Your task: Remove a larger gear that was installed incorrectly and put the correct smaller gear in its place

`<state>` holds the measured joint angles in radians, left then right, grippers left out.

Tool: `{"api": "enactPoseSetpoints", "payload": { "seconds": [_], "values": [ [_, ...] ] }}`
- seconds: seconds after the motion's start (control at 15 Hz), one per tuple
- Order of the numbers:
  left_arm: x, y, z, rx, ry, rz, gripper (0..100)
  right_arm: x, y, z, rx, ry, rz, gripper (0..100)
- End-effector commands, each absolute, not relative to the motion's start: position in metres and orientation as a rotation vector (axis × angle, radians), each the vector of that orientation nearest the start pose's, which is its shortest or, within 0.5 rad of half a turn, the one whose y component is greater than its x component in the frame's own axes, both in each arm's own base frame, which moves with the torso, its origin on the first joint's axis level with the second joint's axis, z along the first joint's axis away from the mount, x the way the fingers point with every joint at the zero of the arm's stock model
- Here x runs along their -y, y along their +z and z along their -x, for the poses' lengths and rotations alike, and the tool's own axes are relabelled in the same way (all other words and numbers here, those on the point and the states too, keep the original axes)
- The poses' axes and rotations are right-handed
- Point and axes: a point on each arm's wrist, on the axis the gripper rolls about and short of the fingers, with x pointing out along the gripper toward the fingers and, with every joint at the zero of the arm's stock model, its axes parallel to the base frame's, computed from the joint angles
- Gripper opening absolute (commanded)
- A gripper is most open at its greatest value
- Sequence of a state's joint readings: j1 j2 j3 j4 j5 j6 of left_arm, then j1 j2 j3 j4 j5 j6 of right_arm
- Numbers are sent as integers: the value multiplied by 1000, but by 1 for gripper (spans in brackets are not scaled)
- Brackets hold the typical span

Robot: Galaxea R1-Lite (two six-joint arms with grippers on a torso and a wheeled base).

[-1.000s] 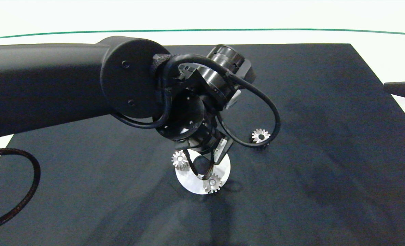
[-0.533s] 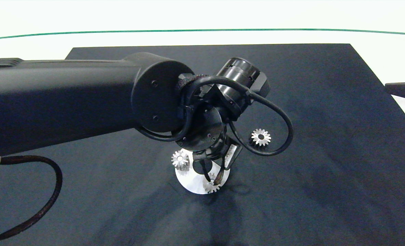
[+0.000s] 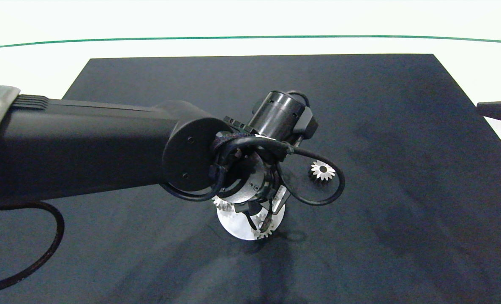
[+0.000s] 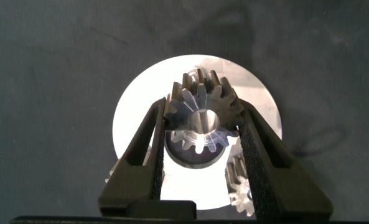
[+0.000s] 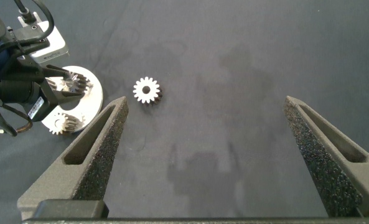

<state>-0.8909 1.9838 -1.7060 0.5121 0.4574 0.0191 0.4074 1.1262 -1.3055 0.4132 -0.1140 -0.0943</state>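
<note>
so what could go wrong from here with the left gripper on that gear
1. The left gripper has its fingers closed on the gear by its slanted teeth, so it may slip or tilt when lifted.
2. Another gear sits close beside one finger on the round silver plate; moving away could knock it.
3. The plate may drag along if the gear binds.
The right gripper hangs open, apart.

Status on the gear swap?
Left gripper shut on the larger gear at the plate. Right gripper open, parked right. Smaller gear loose on mat; another gear close beside left finger.
</note>
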Motion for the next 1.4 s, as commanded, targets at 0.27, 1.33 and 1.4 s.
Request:
{"api": "enactPoseSetpoints", "payload": {
  "seconds": [0.27, 1.33, 1.4],
  "values": [
    [281, 235, -258, -585, -402, -521, 7, -49, 352, -120, -218, 304, 158, 100],
    [289, 228, -258, -600, -425, -526, 7, -49, 351, -120, -220, 305, 160, 100],
    [290, 227, -259, -601, -425, -529, 7, -49, 351, -120, -221, 304, 159, 100]
  ]
}}
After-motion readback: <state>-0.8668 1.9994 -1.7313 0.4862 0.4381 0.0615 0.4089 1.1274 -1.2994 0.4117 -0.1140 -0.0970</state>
